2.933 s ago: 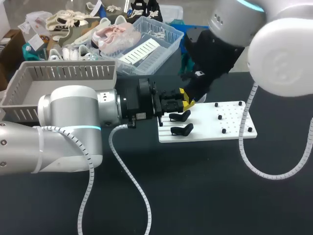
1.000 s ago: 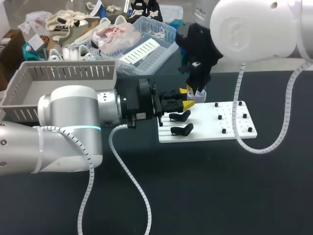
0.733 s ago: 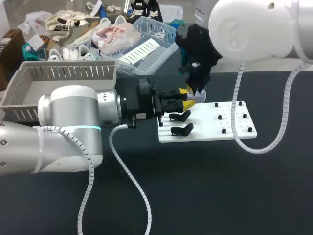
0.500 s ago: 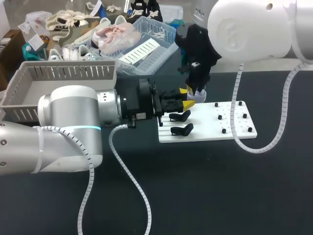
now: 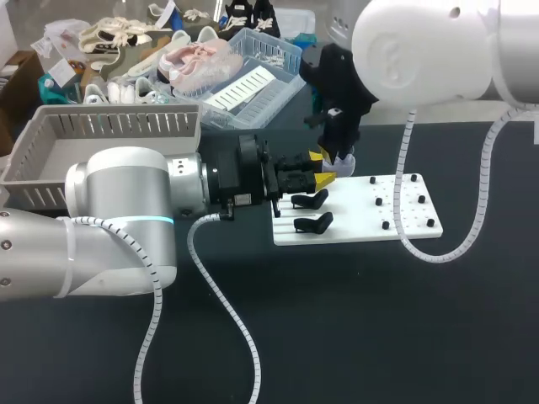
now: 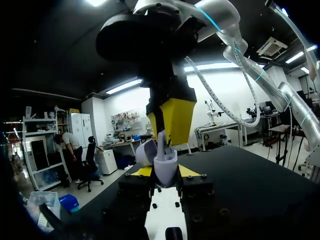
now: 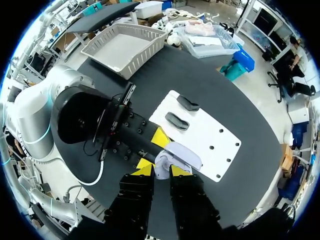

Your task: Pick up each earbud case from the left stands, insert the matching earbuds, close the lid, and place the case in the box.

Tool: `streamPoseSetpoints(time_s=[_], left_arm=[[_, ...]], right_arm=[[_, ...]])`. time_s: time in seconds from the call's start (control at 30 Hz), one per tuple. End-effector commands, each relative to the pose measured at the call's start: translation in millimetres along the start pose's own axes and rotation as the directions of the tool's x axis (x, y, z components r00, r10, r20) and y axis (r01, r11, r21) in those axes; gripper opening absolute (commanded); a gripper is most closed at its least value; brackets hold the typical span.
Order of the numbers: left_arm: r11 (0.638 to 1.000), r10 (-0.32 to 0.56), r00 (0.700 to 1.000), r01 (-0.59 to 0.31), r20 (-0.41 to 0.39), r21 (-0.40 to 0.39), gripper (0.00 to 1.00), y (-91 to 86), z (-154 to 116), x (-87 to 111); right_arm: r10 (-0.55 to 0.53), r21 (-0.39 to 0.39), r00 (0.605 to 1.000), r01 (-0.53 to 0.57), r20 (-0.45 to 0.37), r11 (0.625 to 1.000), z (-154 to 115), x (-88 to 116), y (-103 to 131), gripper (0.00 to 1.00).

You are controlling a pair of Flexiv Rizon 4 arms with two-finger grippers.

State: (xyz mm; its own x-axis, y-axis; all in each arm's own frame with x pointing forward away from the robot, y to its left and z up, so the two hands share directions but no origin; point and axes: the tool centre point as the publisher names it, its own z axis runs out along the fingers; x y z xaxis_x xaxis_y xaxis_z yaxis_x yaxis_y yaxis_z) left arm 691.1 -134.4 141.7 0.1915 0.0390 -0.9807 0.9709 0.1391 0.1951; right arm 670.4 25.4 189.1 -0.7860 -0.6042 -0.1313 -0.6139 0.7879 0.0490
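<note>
A lavender earbud case (image 6: 165,169) with its lid (image 6: 145,151) open sits upright between the yellow tips of my left gripper (image 6: 165,173), which is shut on it above the left end of the white stand board (image 5: 362,220). My right gripper (image 6: 166,141) points down onto the case from above, shut on a pale earbud (image 6: 160,143) whose lower end is in the case. In the head view both grippers meet at the case (image 5: 344,162). The right wrist view shows the case lid (image 7: 183,156) ahead of my right gripper (image 7: 161,170). Two black stands (image 5: 311,199) (image 5: 313,222) on the board hold nothing.
A grey slatted box (image 5: 109,139) stands at the back left of the table. Small black pegs (image 5: 386,225) dot the right half of the board. A blue basket (image 5: 253,59) and loose shoes lie behind. The black tabletop in front is bare.
My right arm's upper links have drifted slightly left while its gripper stays over the case. The left arm has kept still.
</note>
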Motion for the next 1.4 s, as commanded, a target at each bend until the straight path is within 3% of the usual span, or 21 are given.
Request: streamPoseSetpoints(time_s=[0.03, 0.5, 0.53, 0.63, 0.73, 0.83, 1.13, 1.4], left_arm=[[1.0, 0.002, 1.0, -0.002, 0.002, -0.005, 0.0, -0.6, 0, 0.4], [1.0, 0.002, 1.0, -0.002, 0.002, -0.005, 0.0, -0.6, 0, 0.4], [1.0, 0.002, 1.0, -0.002, 0.002, -0.005, 0.0, -0.6, 0, 0.4], [1.0, 0.002, 1.0, -0.002, 0.002, -0.005, 0.0, -0.6, 0, 0.4], [1.0, 0.002, 1.0, -0.002, 0.002, -0.005, 0.0, -0.6, 0, 0.4], [1.0, 0.002, 1.0, -0.002, 0.002, -0.005, 0.0, -0.6, 0, 0.4], [1.0, 0.002, 1.0, -0.002, 0.002, -0.005, 0.0, -0.6, 0, 0.4], [1.0, 0.002, 1.0, -0.002, 0.002, -0.005, 0.0, -0.6, 0, 0.4]], right_arm=[[-0.002, -0.004, 1.0, 0.002, -0.005, 1.0, 2, -2, -1, 0.0], [-0.002, -0.018, 1.0, 0.001, -0.013, 1.0, 6, -2, 1, 0.0], [-0.001, -0.018, 1.0, 0.001, -0.014, 1.0, 6, -1, 1, 0.17], [0.001, -0.017, 1.0, -0.001, -0.013, 1.0, 5, -1, 1, 0.15], [0.003, -0.017, 1.0, -0.003, -0.009, 1.0, 4, 0, 1, 0.19], [0.009, -0.018, 1.0, -0.009, -0.009, 1.0, 4, 1, 1, 0.35], [0.015, -0.014, 1.0, -0.015, 0.008, 1.0, -4, 5, 2, 0.31], [0.044, 0.015, 0.996, -0.045, 0.073, 0.999, -28, 0, -11, 0.36]])
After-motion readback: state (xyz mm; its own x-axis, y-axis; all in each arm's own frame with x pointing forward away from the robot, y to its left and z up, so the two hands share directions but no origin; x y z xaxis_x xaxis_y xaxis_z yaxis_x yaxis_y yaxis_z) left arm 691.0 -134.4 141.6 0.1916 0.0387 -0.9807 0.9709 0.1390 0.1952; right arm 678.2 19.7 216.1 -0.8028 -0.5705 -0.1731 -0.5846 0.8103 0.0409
